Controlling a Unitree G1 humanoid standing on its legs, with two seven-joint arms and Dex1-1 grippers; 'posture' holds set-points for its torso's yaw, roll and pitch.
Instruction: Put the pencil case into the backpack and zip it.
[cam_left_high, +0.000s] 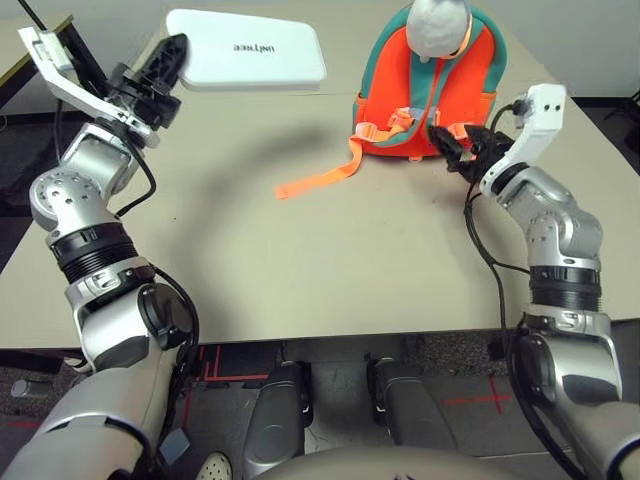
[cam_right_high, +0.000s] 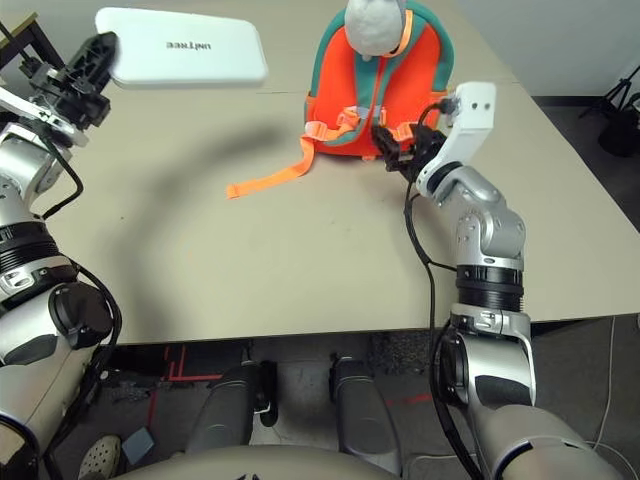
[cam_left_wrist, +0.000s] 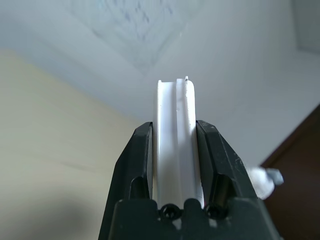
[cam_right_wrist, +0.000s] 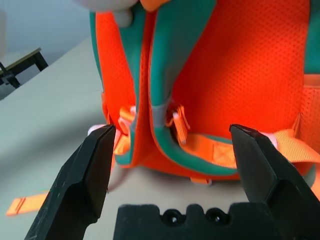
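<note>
Aloft at upper left, the white pencil case (cam_left_high: 246, 48) sits in our left pincer (cam_left_wrist: 174, 125)

Currently we hold the pencil case by its left end, in the upper left of the frame, the two black fingers of our left pincer pressed on its opposite faces. It hangs over the surface (cam_left_high: 300, 250), outside the backpack (cam_left_high: 425, 90), with dark lettering across its white side and a soft shadow (cam_left_high: 265, 150) lying on the surface below it.

We see the backpack at the upper right of the frame, standing on the surface, its orange back and teal-edged shoulder straps turned our way. A grey rounded soft piece (cam_left_high: 438, 27) sits at its top, and a loose orange webbing strap (cam_left_high: 318, 184) trails from its lower left toward the middle of the frame.

Our right pincer is spread wide, right of centre in the upper part of the frame, in front of the backpack's lower part. We find nothing gripped between its fingers; whether a fingertip touches the webbing, we cannot tell. Down at the bottom left, we make out a pale shoe (cam_left_high: 214, 467) on the floor (cam_left_high: 330, 405).
</note>
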